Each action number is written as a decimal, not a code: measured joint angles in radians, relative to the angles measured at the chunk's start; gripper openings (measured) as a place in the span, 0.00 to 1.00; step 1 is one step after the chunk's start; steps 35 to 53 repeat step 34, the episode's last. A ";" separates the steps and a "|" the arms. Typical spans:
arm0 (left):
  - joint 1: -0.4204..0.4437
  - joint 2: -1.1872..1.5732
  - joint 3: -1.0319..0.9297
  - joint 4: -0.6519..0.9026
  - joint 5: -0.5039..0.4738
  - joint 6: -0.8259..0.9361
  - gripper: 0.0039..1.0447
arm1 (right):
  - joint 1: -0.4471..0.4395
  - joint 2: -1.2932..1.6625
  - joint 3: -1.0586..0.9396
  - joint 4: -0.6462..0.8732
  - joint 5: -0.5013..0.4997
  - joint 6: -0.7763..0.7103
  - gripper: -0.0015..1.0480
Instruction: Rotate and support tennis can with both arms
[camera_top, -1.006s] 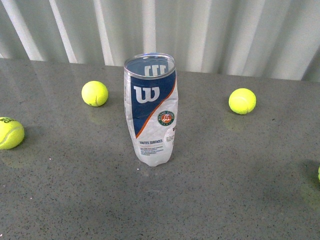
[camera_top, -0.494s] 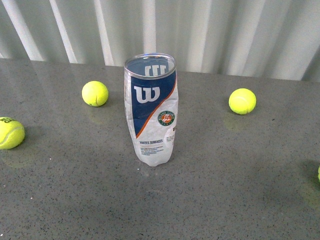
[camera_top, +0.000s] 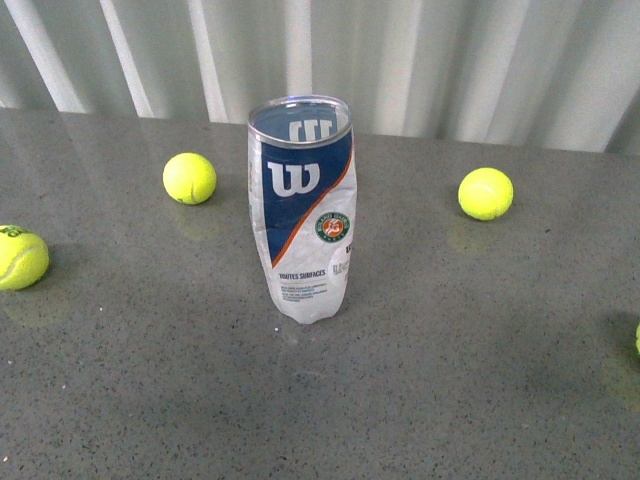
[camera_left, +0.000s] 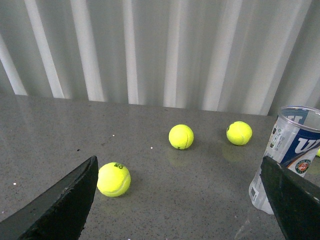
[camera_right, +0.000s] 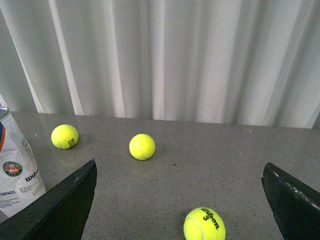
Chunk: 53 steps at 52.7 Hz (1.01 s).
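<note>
The tennis can (camera_top: 301, 205) stands upright and open-topped in the middle of the grey table, with its silver rim, blue-and-white label, W logo and round emblem facing me. It also shows in the left wrist view (camera_left: 287, 155) beside one finger and in the right wrist view (camera_right: 15, 167) at the frame's edge. My left gripper (camera_left: 180, 212) is open and empty, with the can just outside its fingers (camera_left: 295, 200). My right gripper (camera_right: 180, 207) is open and empty, with a tennis ball (camera_right: 204, 225) lying between its fingers. Neither arm shows in the front view.
Loose yellow-green tennis balls lie on the table: one behind-left of the can (camera_top: 189, 178), one at the far left (camera_top: 18, 257), one behind-right (camera_top: 485, 193). A white corrugated wall (camera_top: 420, 60) runs along the table's back edge.
The whole front view has shifted slightly: the can and balls sit a little higher in frame than before. The can still stands upright in the same spot among the balls.
</note>
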 joint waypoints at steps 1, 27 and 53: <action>0.000 0.000 0.000 0.000 0.000 0.000 0.94 | 0.000 0.000 0.000 0.000 0.000 0.000 0.93; 0.000 0.000 0.000 0.000 0.000 0.000 0.94 | 0.000 0.000 0.000 0.000 0.000 0.000 0.93; 0.000 0.000 0.000 0.000 0.000 0.000 0.94 | 0.000 0.000 0.000 0.000 0.000 0.000 0.93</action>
